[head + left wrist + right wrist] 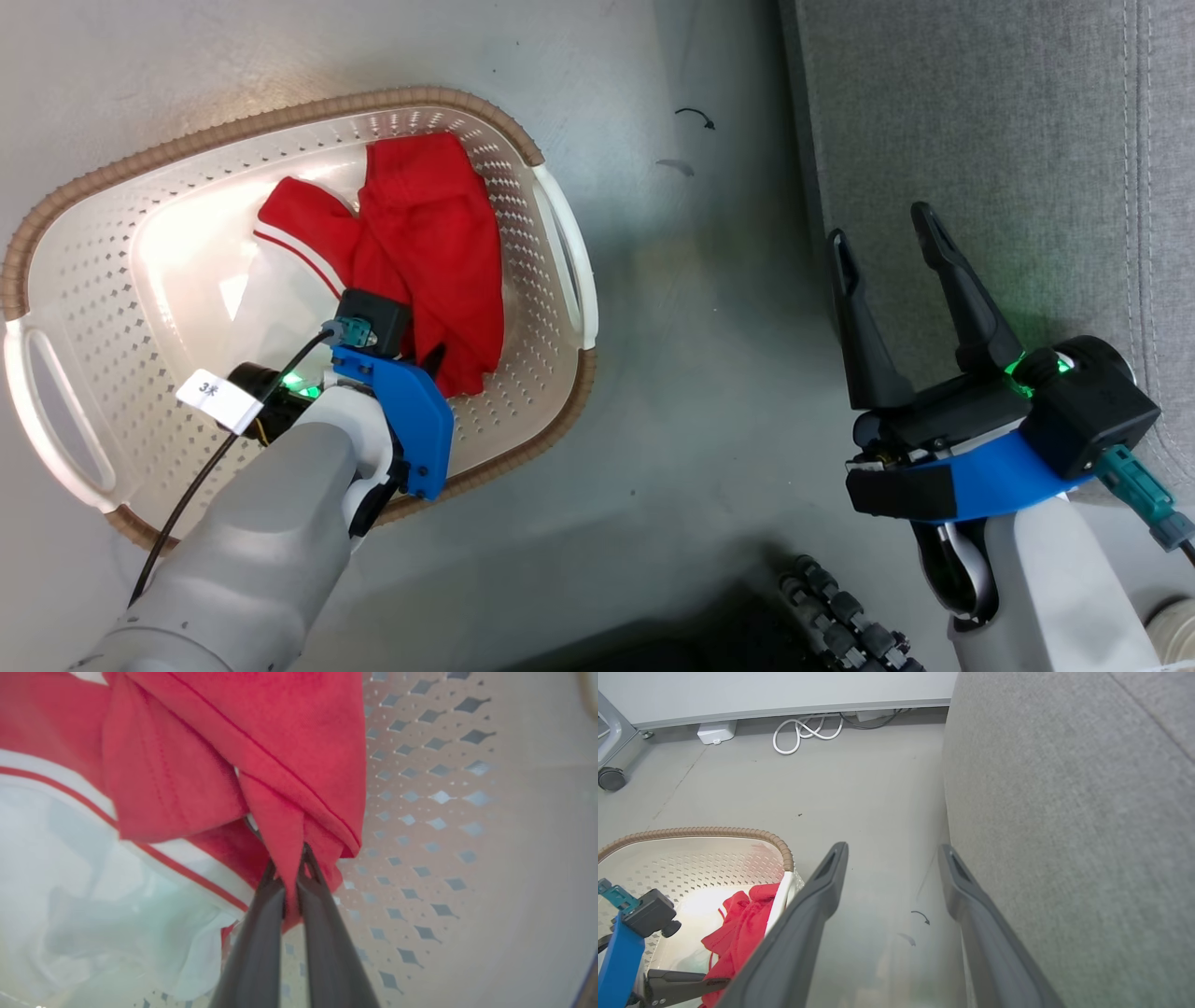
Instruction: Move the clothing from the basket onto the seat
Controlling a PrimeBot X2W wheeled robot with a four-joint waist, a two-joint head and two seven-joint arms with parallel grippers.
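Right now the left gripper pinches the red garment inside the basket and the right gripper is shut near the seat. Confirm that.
Wrong on one point: the right gripper is open, not shut; the right wrist view shows its fingers spread wide. The rest holds: the left gripper pinches the red garment inside the basket, with the seat near the right one.
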